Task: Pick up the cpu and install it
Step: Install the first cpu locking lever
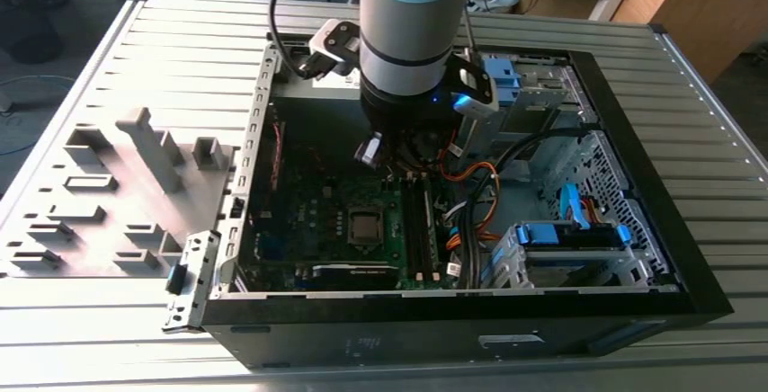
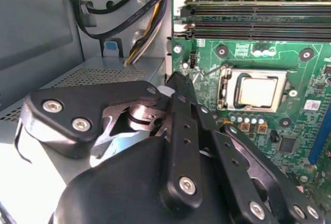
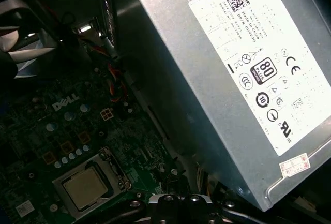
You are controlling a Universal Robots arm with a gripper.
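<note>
Item 1: cpu (image 2: 257, 91). A thin square chip with a pale silver-grey top. It lies flat inside the socket (image 2: 223, 87), square to the metal frame, and nothing touches it.

Item 2: gripper (image 2: 172, 81). Black linkage hand on the 1 arm (image 1: 415, 23). It hangs above the motherboard (image 2: 305, 79), near the socket but to one side of it, toward the power-supply box (image 3: 222, 69). It is clear of the cpu. It is fully shut, and no object is seen in its hold.

Item 3: socket. A dark metal-framed square, mounted on the green motherboard.

Item 4: memory slots (image 2: 258, 19). Long narrow parallel rows, just beside the socket.

Item 5: power-supply box. Grey metal with a white label, well apart from the socket at the board's edge.

Item 6: cables (image 1: 462, 208). Orange and black, looping beyond the memory slots from the socket.

Item 7: computer case (image 1: 648, 185). Black, open-sided, enclosing the socket and board; it lies on a slatted metal table (image 1: 720, 140).
</note>
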